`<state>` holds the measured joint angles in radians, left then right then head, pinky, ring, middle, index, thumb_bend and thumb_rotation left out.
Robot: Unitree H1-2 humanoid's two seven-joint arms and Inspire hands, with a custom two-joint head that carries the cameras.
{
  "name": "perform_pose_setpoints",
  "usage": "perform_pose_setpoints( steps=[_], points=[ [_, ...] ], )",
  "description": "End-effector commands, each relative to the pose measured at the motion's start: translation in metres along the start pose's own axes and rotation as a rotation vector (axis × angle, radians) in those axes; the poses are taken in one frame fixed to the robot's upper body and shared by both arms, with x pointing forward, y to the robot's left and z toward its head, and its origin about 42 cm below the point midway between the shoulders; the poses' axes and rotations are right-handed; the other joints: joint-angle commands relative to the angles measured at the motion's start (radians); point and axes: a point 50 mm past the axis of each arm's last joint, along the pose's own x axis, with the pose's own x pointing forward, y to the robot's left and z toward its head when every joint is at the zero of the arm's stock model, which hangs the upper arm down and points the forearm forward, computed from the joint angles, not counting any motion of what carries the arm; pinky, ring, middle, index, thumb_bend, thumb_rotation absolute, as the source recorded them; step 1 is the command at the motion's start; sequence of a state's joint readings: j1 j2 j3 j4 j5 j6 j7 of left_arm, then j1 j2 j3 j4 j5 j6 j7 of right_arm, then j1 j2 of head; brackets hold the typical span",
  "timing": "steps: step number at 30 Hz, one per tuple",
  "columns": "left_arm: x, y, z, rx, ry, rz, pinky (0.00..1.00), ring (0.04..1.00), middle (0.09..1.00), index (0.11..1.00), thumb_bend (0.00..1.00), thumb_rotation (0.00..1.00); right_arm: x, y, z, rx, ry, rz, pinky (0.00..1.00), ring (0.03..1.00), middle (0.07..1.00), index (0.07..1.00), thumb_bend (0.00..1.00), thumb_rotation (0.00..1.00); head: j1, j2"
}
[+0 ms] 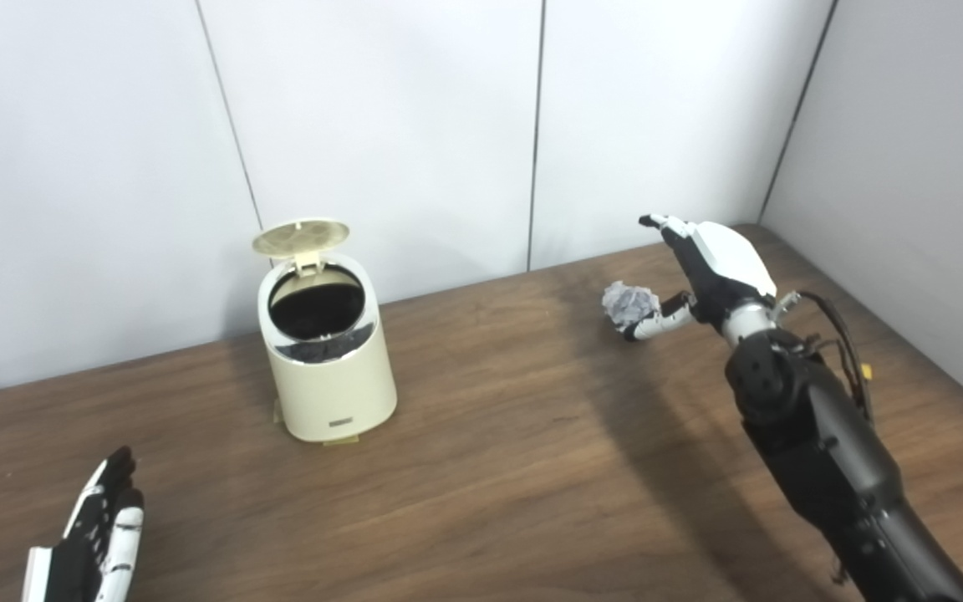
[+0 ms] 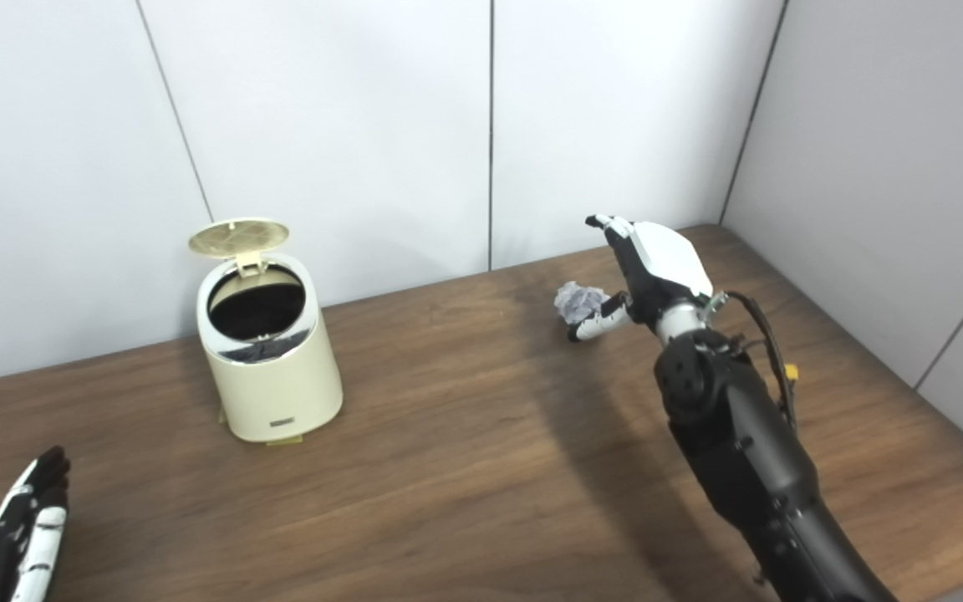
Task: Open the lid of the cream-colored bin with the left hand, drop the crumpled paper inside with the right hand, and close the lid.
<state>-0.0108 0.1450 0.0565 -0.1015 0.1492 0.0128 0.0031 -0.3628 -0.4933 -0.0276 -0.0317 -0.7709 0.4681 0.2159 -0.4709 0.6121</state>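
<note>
With the lid [image 1: 301, 237] already up on the bin [image 1: 328, 351] and the left hand [image 1: 97, 535] flat and empty, the right hand [image 1: 703, 276] hovered unclenched beside the paper [image 1: 629, 303] (thumb near it, nothing gripped), so a shallow pinch could have nudged the ball away.

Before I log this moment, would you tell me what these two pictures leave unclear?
- Contact between right hand and crumpled paper: both views; the thumb sits beside the paper, but a firm hold cannot be confirmed.
- Left hand: both views; cut off by the bottom edge, only flat, spread fingers visible.
- Inside the bin: both views; dark below the rim, contents unreadable.
- Bin's front label: too small to read.
- Raised lid: its top face is turned away.
</note>
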Motion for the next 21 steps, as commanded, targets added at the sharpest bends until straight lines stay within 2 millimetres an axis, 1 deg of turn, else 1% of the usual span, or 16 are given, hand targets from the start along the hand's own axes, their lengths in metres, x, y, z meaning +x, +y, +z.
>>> perform_pose_setpoints(
  steps=[1,2,4,6,8,9,11,12,17,19,21],
  points=[
    [0.007,0.004,0.019,-0.001,-0.075,0.020,0.92,0.938,0.925,0.960,0.32,0.81,0.015,-0.028,0.004,-0.037,-0.001,-0.052,0.83,0.960,0.948,0.891,0.85,0.09,-0.001,0.001],
    [0.007,0.005,0.020,-0.003,-0.075,0.020,0.92,0.938,0.926,0.959,0.32,0.81,0.021,-0.027,0.002,-0.043,0.014,-0.033,0.81,0.948,0.941,0.881,0.86,0.07,-0.001,0.002],
    [0.006,0.005,0.022,-0.003,-0.079,0.019,0.90,0.932,0.923,0.956,0.32,0.79,0.032,-0.025,-0.002,-0.052,0.046,0.002,0.81,0.925,0.932,0.884,0.86,0.08,-0.001,0.003],
    [0.006,0.005,0.024,0.001,-0.079,0.020,0.90,0.933,0.922,0.952,0.33,0.78,0.043,-0.022,-0.006,-0.051,0.074,0.029,0.81,0.896,0.917,0.885,0.86,0.09,0.001,0.003],
    [0.006,0.004,0.026,0.010,-0.074,0.022,0.92,0.938,0.920,0.949,0.34,0.78,0.051,-0.018,-0.008,-0.060,0.090,0.044,0.79,0.881,0.909,0.885,0.86,0.08,0.005,0.003],
    [0.006,0.004,0.027,0.016,-0.072,0.022,0.93,0.943,0.922,0.948,0.32,0.76,0.055,-0.016,-0.009,-0.071,0.098,0.052,0.78,0.877,0.906,0.884,0.86,0.08,0.006,0.002],
    [0.005,0.004,0.029,0.024,-0.071,0.021,0.93,0.947,0.923,0.948,0.31,0.73,0.063,-0.012,-0.010,-0.082,0.112,0.062,0.77,0.881,0.906,0.887,0.87,0.08,0.009,-0.001],
    [0.005,0.003,0.029,0.028,-0.072,0.020,0.91,0.937,0.920,0.949,0.30,0.71,0.066,-0.009,-0.009,-0.080,0.119,0.066,0.76,0.880,0.906,0.891,0.86,0.08,0.010,-0.002],
    [0.005,0.003,0.033,0.060,-0.072,0.029,0.93,0.932,0.913,0.949,0.28,0.66,0.078,0.002,-0.008,-0.064,0.131,0.082,0.70,0.864,0.912,0.894,0.86,0.07,0.017,-0.007],
    [0.006,0.004,0.035,0.076,-0.071,0.037,0.92,0.934,0.908,0.950,0.27,0.65,0.083,0.007,-0.006,-0.051,0.129,0.086,0.71,0.869,0.917,0.885,0.86,0.07,0.022,-0.008],
    [0.006,0.006,0.036,0.083,-0.068,0.042,0.91,0.928,0.907,0.949,0.27,0.64,0.085,0.010,-0.004,-0.040,0.125,0.084,0.76,0.873,0.916,0.879,0.85,0.05,0.027,-0.009]
  ],
)
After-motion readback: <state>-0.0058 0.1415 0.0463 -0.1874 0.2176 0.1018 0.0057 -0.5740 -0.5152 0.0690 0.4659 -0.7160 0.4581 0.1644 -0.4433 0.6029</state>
